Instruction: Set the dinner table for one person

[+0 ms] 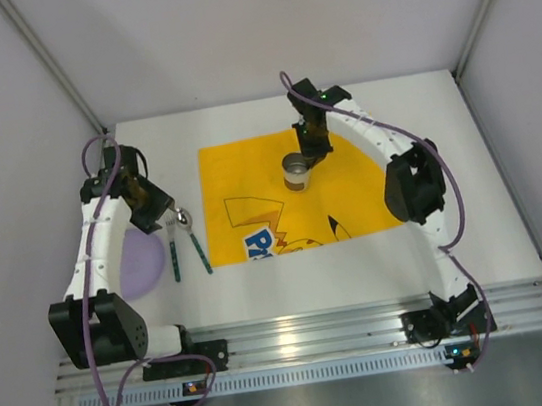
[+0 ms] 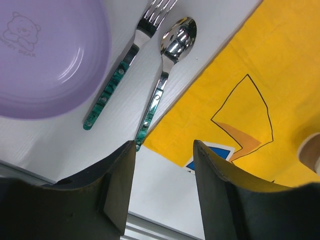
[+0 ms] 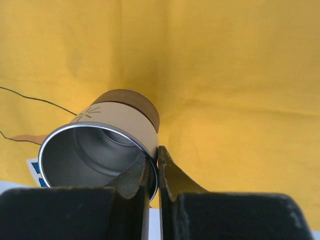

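Observation:
On the white dinner table lies a yellow cartoon mat. My right gripper is shut on the rim of a beige steel-lined cup, one finger inside and one outside; the cup is over the mat's far middle. A fork and a spoon with green handles lie side by side left of the mat, beside a purple plate. My left gripper is open and empty above the table near the spoon's bowl. In the top view it hovers over the cutlery.
The purple plate sits at the table's left, partly under the left arm. Grey walls close in on the left, back and right. An aluminium rail runs along the near edge.

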